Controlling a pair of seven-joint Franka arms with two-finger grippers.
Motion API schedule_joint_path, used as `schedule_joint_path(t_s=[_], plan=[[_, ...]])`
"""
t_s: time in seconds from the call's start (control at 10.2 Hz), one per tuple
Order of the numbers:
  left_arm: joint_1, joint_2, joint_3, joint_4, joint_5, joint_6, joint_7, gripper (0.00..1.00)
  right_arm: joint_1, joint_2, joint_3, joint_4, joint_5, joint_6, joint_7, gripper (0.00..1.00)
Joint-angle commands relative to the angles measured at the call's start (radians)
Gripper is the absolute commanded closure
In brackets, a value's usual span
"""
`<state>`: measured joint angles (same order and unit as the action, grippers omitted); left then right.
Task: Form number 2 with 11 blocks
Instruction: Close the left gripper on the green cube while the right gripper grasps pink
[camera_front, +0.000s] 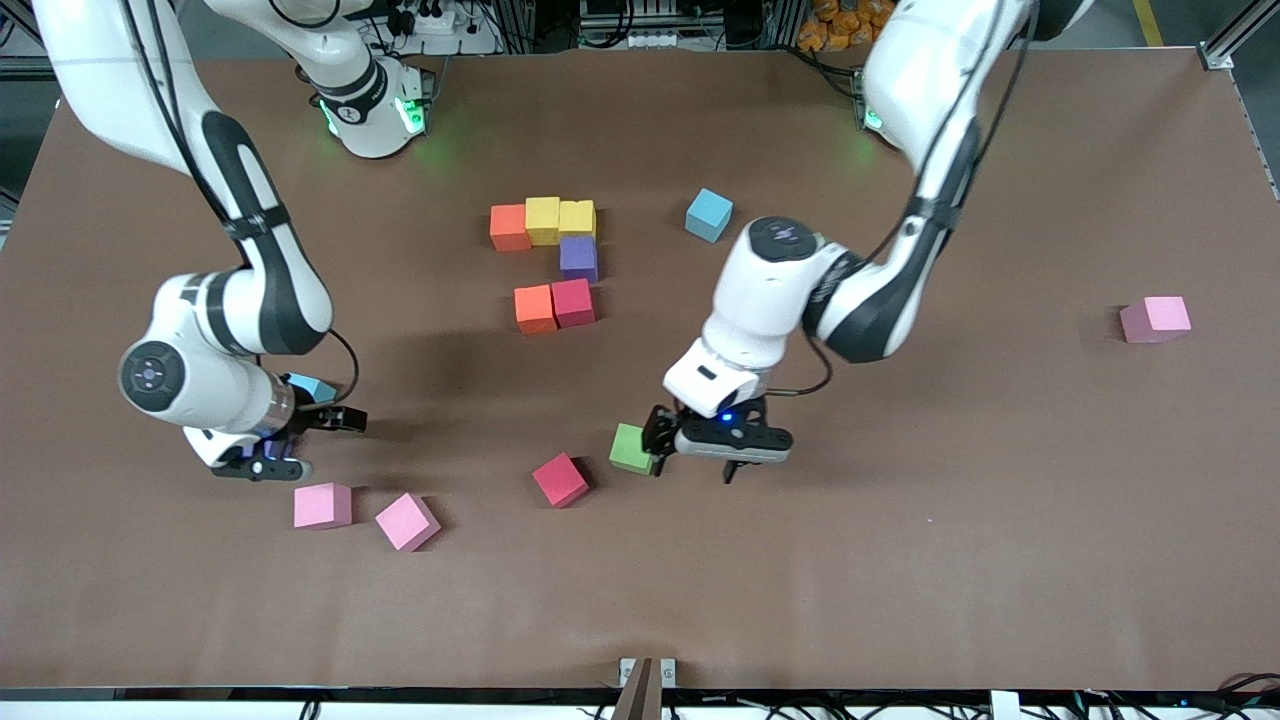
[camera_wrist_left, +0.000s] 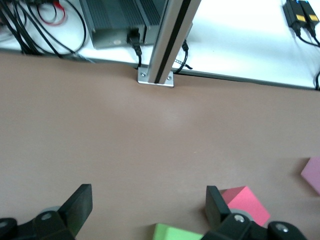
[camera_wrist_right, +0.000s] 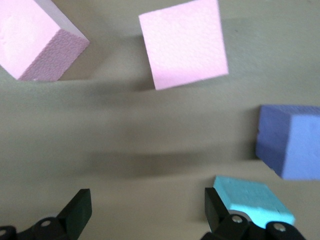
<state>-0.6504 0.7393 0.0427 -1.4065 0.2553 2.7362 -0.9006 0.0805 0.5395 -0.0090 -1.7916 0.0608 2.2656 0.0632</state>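
Front view is showing the number 2 (camera_front: 548, 262) partly built mid-table: an orange, a yellow and another yellow cube are forming the top row, a purple cube is sitting under the end yellow one, and an orange and a red cube are touching below that, so six of eleven appear placed. The left gripper (camera_front: 700, 452) is hanging well above the table just beside the green block (camera_front: 631, 448), jaws standing wide and holding nothing; a loose red block (camera_front: 560, 479) is lying near it. The right gripper (camera_front: 290, 440) is hovering, also wide open and empty, just above two pink blocks (camera_front: 322, 505). A light blue block (camera_front: 708, 215) is resting beside the figure, and another pink block (camera_front: 1156, 319) is lying well apart toward the left arm's end. Left wrist view is showing the open fingers (camera_wrist_left: 218, 210) with the green block's edge between them and the red block beside one finger; the next move probably calls for centring over green before closing. Right wrist view is showing the two pink cubes ahead of the open fingers (camera_wrist_right: 216, 207), with a turquoise and a bluish-purple shape beside one finger. The brown table (camera_front: 950, 560) is looking matte, with cables and metal framing lining its edges.
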Motion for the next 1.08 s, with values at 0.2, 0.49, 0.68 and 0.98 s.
schedule_joint_path(t_s=[0.2, 0.49, 0.68, 0.98], plan=[[-0.258, 0.271, 0.298, 0.164, 0.022, 0.114, -0.429, 0.0, 0.007, 0.077, 0.006, 0.041, -0.108, 0.086, -0.187, 0.0], [-0.279, 0.287, 0.306, 0.172, 0.036, 0.119, -0.267, 0.0, -0.016, 0.077, 0.004, 0.069, -0.113, 0.089, -0.284, 0.0], [-0.27, 0.272, 0.24, 0.17, 0.009, 0.119, -0.056, 0.0, -0.033, 0.079, 0.003, 0.101, -0.113, 0.089, -0.312, 0.0], [-0.194, 0.273, 0.145, 0.167, 0.007, 0.119, 0.089, 0.0, -0.071, 0.141, 0.004, 0.19, -0.131, 0.089, -0.316, 0.0]])
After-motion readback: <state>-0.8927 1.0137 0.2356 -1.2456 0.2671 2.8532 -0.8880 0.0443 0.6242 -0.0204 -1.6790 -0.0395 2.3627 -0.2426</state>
